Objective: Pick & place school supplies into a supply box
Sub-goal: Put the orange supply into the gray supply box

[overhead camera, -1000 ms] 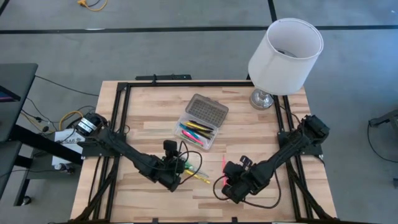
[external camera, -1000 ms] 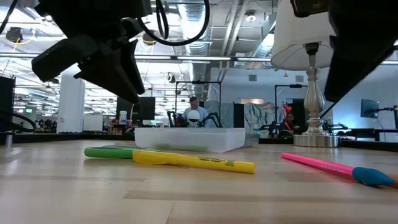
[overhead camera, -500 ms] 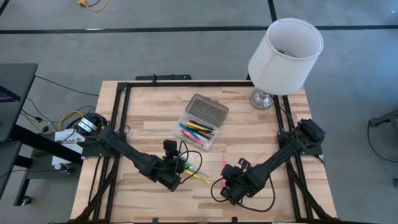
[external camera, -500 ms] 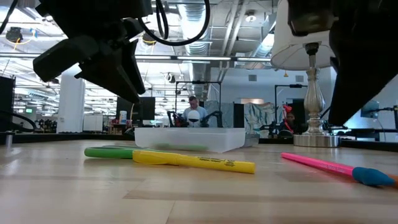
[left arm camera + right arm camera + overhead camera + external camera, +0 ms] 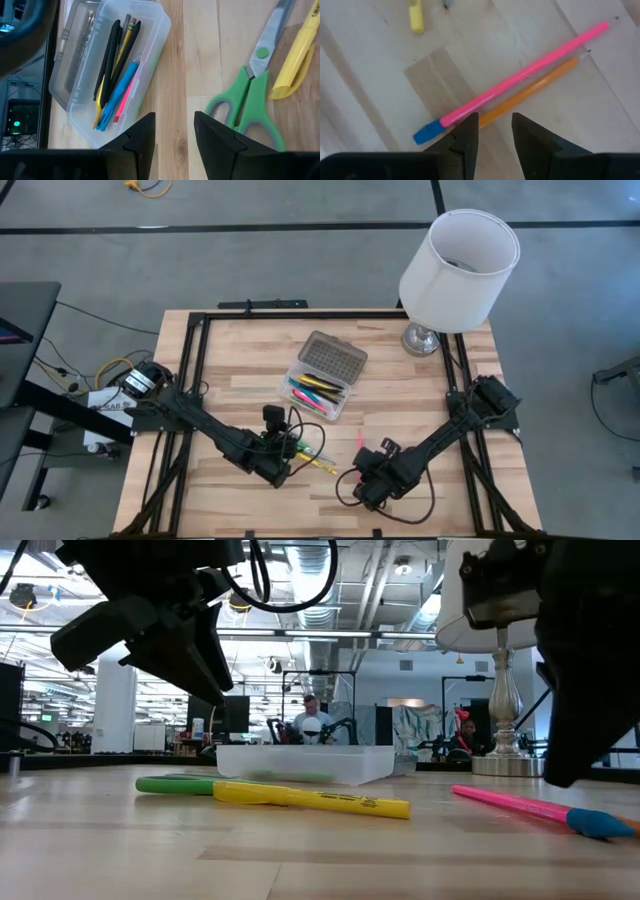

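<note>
A: We are logging the right claw (image 5: pixel 492 131) first. It is hanging low over the counter (image 5: pixel 240 365) near its front edge, fingers spread with a narrow gap, nothing between them. Just past the tips a pink pen (image 5: pixel 520 75) with a blue cap is lying touching an orange pencil (image 5: pixel 535 90).

B: We are noting the left claw (image 5: pixel 174 131) too: spread, holding nothing, hovering beside the green-handled scissors (image 5: pixel 250 95) and a yellow highlighter (image 5: pixel 295 57).

A: And the supply box (image 5: pixel 322 385)?

B: It is sitting mid-counter, lid (image 5: pixel 333 357) folded back, with black, blue, pink and yellow pens lying inside. A white lamp (image 5: pixel 455 265) is standing at the far right corner.
</note>
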You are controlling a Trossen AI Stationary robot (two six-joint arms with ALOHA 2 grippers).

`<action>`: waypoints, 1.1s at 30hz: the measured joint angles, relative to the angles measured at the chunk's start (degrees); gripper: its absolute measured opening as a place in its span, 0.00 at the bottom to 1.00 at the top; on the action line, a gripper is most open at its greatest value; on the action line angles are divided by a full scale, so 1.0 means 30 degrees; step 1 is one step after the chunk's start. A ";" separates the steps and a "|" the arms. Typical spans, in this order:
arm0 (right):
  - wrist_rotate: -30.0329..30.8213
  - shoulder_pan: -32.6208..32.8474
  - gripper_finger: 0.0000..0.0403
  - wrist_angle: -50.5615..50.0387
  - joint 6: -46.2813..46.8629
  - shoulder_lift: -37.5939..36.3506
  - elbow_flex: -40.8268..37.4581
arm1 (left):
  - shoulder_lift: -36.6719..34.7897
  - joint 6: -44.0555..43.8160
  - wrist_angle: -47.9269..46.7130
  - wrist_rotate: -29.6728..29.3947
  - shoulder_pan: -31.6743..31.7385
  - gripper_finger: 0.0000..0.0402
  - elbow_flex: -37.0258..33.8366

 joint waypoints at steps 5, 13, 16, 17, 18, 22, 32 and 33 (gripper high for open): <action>0.0039 -0.0007 0.28 0.0093 0.0009 0.0039 -0.0022 | 0.0000 0.0000 0.0000 0.0000 0.0015 0.33 0.0000; 0.0056 -0.0007 0.28 -0.0022 0.0331 0.0040 -0.0022 | 0.0000 0.0005 0.0000 0.0003 0.0015 0.33 0.0000; 0.0043 0.0000 0.28 -0.0136 0.0910 0.0036 -0.0276 | 0.0000 0.0005 0.0000 0.0000 0.0015 0.33 0.0000; 0.0027 0.0000 0.28 0.0084 0.1102 0.0036 -0.0514 | 0.0000 0.0005 0.0000 0.0007 0.0015 0.33 0.0000; -0.0047 -0.0006 0.28 0.0279 0.1282 0.0036 -0.0770 | 0.0000 0.0005 0.0000 0.0000 0.0015 0.33 0.0000; -0.0594 -0.0022 0.28 0.1675 0.1533 -0.0040 -0.1644 | 0.0000 0.0005 0.0000 0.0000 0.0015 0.33 0.0000; -0.0660 -0.0115 0.28 0.1180 0.1546 -0.0429 -0.1825 | 0.0000 0.0005 0.0005 0.0000 0.0015 0.33 0.0000; -0.0656 -0.0128 0.28 0.1146 0.1544 -0.0542 -0.1843 | 0.0000 0.0005 0.0003 0.0000 0.0015 0.33 0.0000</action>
